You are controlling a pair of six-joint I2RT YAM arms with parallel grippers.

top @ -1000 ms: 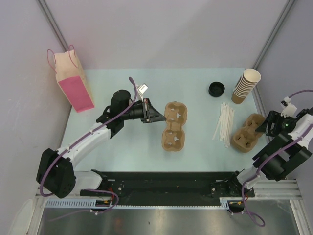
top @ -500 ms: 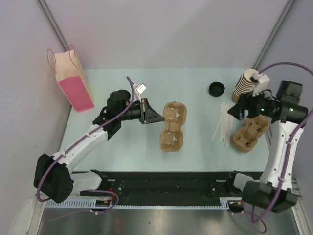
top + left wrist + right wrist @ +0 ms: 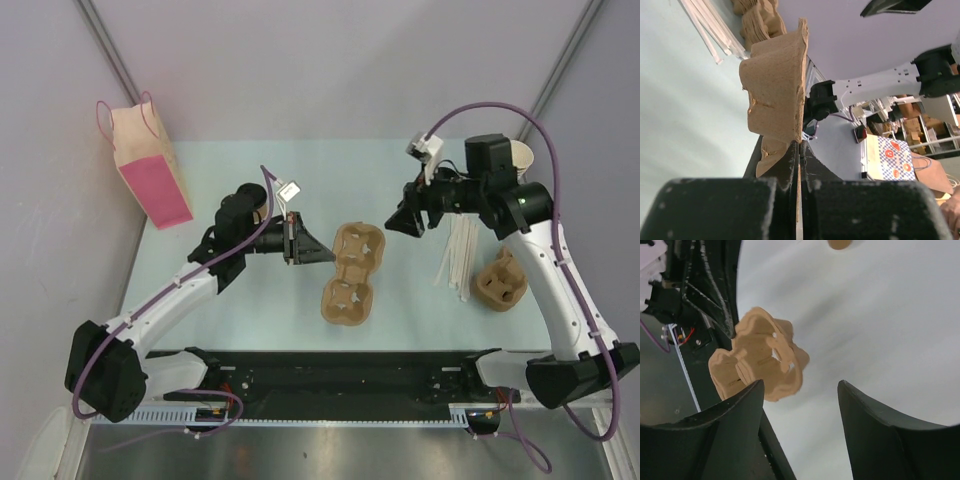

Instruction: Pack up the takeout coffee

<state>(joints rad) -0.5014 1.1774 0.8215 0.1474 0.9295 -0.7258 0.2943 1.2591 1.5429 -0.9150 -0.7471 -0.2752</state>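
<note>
A: The right arm (image 3: 556, 272) has swung inward; the right tool (image 3: 408, 221) gapes, empty. The left tool (image 3: 296, 241) pinches the cup carrier (image 3: 350, 272) by its rim.
B: The takeout coffee is partly hidden behind the left arm. It's light and crushable, so hold its wall gently.

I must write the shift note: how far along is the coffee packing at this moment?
Done: nothing visibly packed; the cup carrier has empty wells. In hand: the left jaws are shut on its rim; the right jaws hang open nearby, holding nothing. Remaining: a lidded cup is partly in view behind the left arm, and the paper bag stands apart.
</note>
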